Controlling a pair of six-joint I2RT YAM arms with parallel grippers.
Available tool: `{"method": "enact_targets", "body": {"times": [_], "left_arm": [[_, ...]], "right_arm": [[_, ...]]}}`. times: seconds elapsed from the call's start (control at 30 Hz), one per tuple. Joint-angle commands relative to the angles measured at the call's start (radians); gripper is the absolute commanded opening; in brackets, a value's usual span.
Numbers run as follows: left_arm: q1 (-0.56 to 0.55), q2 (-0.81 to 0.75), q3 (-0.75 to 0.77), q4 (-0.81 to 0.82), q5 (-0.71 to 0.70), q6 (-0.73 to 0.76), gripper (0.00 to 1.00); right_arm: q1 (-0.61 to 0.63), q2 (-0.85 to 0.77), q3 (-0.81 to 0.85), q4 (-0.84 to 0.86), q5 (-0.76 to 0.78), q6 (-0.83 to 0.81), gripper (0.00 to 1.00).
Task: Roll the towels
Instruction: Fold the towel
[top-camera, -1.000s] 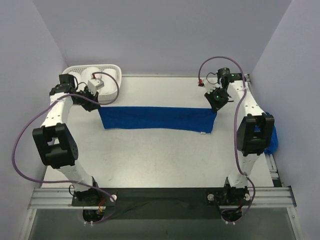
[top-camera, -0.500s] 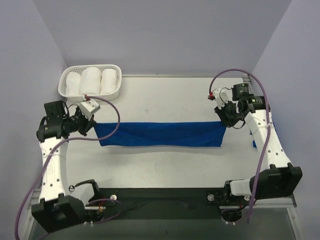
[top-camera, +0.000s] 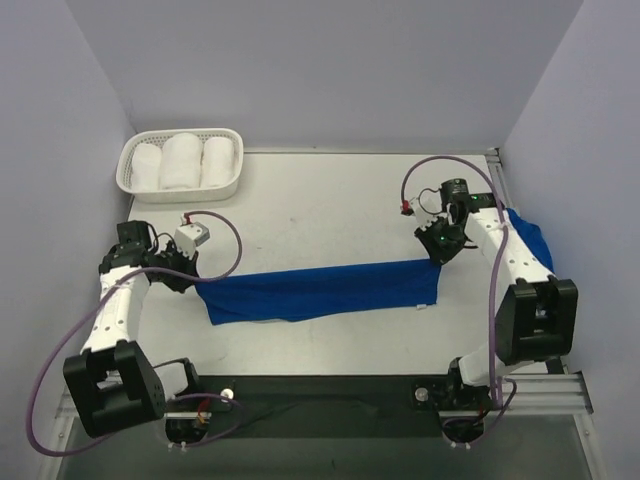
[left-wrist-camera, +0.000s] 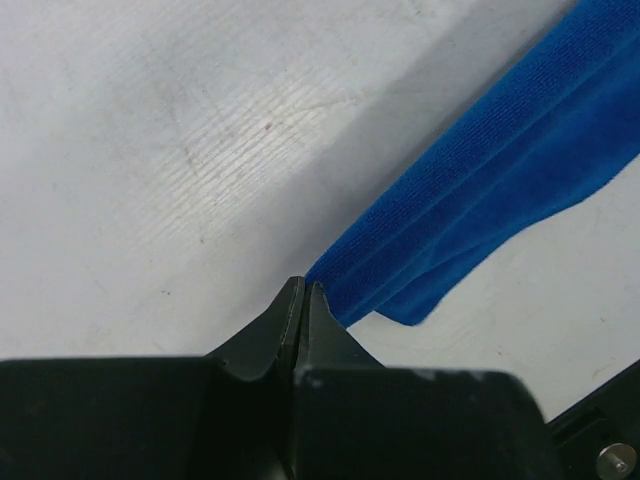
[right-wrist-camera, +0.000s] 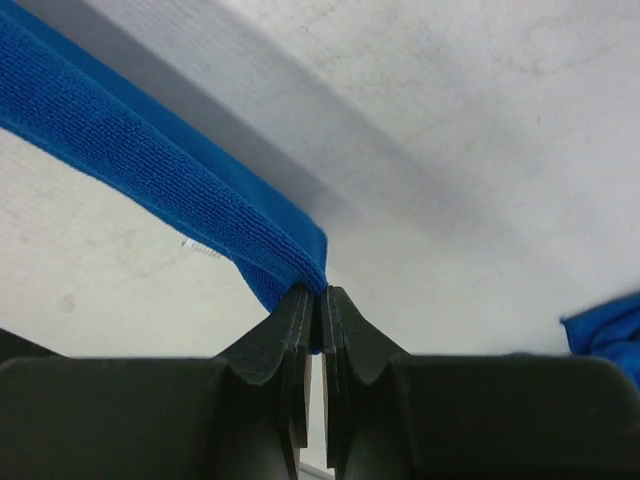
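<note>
White surface (top-camera: 330, 200) carries everything. Long towel (top-camera: 320, 290), blue, lies stretched as a narrow strip across the middle, left to right, slightly slanted with the right end farther back. Second towel (top-camera: 535, 245), blue, sits bunched at the surface's right edge, partly behind the right arm. Basket (top-camera: 180, 189), white, far left corner, holds three white rolls (top-camera: 182, 160). Left end effector (left-wrist-camera: 303, 292) is pinched closed on the strip's left corner. Right end effector (right-wrist-camera: 318, 292) is pinched closed on its right corner, with the held edge raised.
</note>
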Motion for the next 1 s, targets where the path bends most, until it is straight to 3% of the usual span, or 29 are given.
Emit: {"method": "enact_targets", "body": {"times": [0.0,0.73,0.83,0.9,0.93,0.97], "left_arm": [[0.007,0.113,0.033,0.184,-0.036,-0.071,0.00],[-0.076,0.670,0.390,0.351,-0.125,-0.186,0.00],[-0.095,0.710,0.427,0.342,-0.143,-0.195,0.02],[-0.104,0.705,0.438,0.323,-0.143,-0.198,0.22],[-0.104,0.689,0.445,0.315,-0.140,-0.207,0.37],[-0.102,0.676,0.446,0.307,-0.139,-0.211,0.42]], "right_arm": [[0.003,0.102,0.062,0.064,0.047,0.027,0.00],[0.010,0.650,0.541,0.101,0.167,0.093,0.00],[0.016,0.670,0.566,0.096,0.188,0.110,0.21],[0.011,0.657,0.566,0.085,0.196,0.122,0.41],[0.006,0.632,0.567,0.069,0.196,0.143,0.46],[0.000,0.618,0.572,0.056,0.188,0.154,0.49]]}}
